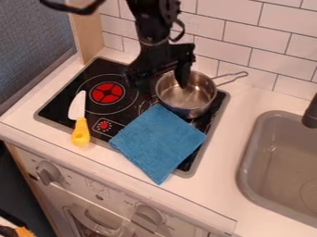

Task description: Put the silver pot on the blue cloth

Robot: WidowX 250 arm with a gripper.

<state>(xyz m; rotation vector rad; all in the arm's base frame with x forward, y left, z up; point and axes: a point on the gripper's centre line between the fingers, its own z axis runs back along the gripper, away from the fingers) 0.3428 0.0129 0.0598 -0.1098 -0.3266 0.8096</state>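
Note:
The black gripper (156,78) hangs over the back of the stove, open, its fingers far apart. One finger reaches down over the inside of the silver pot (189,110), and the other is left of the pot, above the black cooktop. The pot stands upright at the stove's back right, its handle pointing right and back. In front of it the blue cloth (158,143) lies flat across the stove's front right, hanging a little past the front edge; its back corner meets the pot's lower left side.
A knife with a yellow handle (80,133) lies on the left of the cooktop (114,110), its handle over the front edge. The grey sink (246,163) is at the right, with a black faucet (311,113). A tiled wall (229,39) stands behind.

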